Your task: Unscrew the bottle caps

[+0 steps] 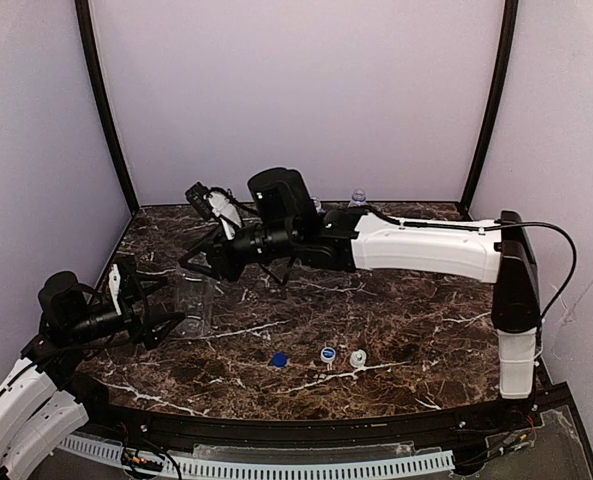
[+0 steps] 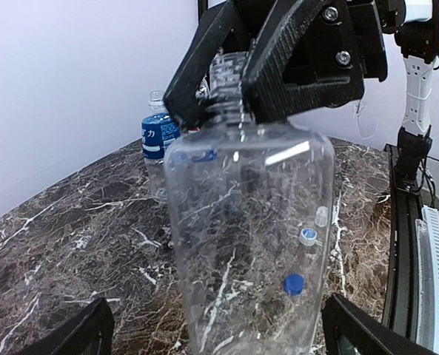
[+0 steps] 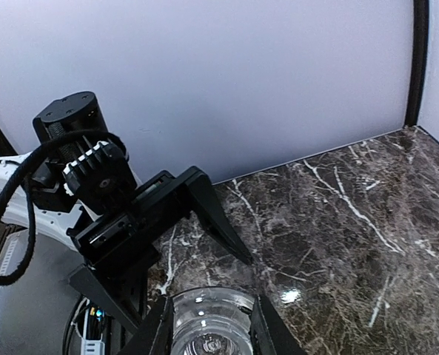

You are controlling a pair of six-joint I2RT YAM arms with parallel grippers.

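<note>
Since its threads are bare and three caps [image 1: 328,354] lie loose near the middle of the near edge of the bench [image 1: 406,310], the plain bottle [image 2: 249,244], upright close to the left edge, seems already opened. The right tool [image 2: 230,103] sits above it and pinches its neck, probably to lift it away. The left tool [image 2: 218,322] is spread around its body, with a gap at one side.
</note>
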